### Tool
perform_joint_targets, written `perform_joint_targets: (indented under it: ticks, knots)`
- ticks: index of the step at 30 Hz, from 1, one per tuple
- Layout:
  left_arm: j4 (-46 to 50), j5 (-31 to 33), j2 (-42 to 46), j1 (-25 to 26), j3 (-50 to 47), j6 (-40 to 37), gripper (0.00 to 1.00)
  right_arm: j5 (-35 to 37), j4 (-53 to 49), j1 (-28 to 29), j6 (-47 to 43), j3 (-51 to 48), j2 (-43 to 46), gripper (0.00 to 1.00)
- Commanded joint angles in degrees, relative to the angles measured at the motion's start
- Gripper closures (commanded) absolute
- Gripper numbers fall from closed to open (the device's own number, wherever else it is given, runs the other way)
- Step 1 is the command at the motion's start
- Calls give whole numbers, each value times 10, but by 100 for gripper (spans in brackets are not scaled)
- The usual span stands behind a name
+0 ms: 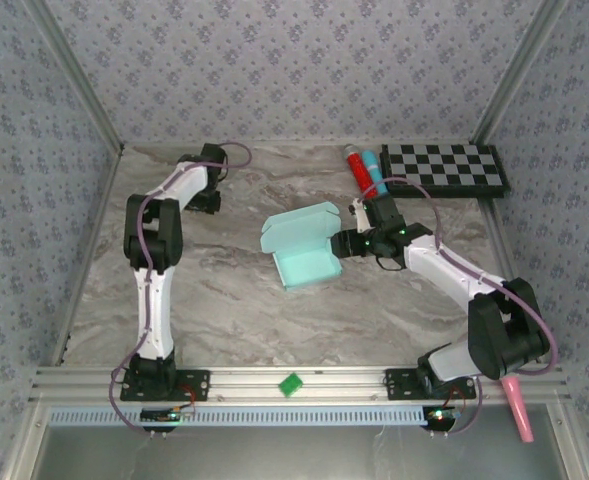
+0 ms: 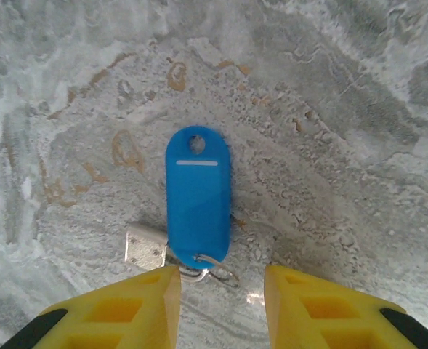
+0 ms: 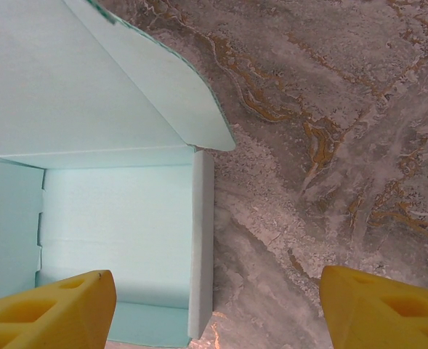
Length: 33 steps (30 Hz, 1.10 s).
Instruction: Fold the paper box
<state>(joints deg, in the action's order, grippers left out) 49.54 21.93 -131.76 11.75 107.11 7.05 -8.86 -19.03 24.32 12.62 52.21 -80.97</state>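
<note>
**Leaving only the lid to shut**

My right pincer gapes wide astride a side wall of the paper box at mid-table. Its walls are raised, the lid open. My left pincer is well away over a blue key tag, fingers apart and holding nothing.

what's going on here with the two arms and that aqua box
Two robot arms are partway through folding a paper box. It sits in the middle of the table with its walls up and its lid open. The right gripper is open at the box's side wall, one finger over the inside and one outside. The left gripper is off at the back left, fingers apart above a blue key tag, away from the box.
</note>
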Motion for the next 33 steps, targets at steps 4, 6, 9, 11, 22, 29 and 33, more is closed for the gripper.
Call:
perform_joint_targets:
  ticks: [4, 6, 9, 11, 22, 29, 33]
  knots:
    - [17, 16, -14, -1, 14, -5, 69, -8, 6, 7, 8, -4, 6, 24]
    - [18, 15, -14, -3, 13, -3, 71, -9, 5, 8, 8, -5, 5, 24]
    - [20, 16, -15, -3, 12, -4, 75, -7, 6, 10, 10, -6, 1, 24]
    - [21, 19, -14, -4, 12, -3, 76, -7, 7, 11, 10, -6, 0, 24]
    - [18, 26, -13, -8, 11, -11, 82, -9, 6, 16, 10, -5, -1, 24]
    - [11, 32, -3, -8, 3, -14, 91, -10, 5, 20, 11, -4, -4, 24]
    - [3, 39, 8, -8, -6, -17, 91, -10, 4, 22, 11, -2, -5, 24]
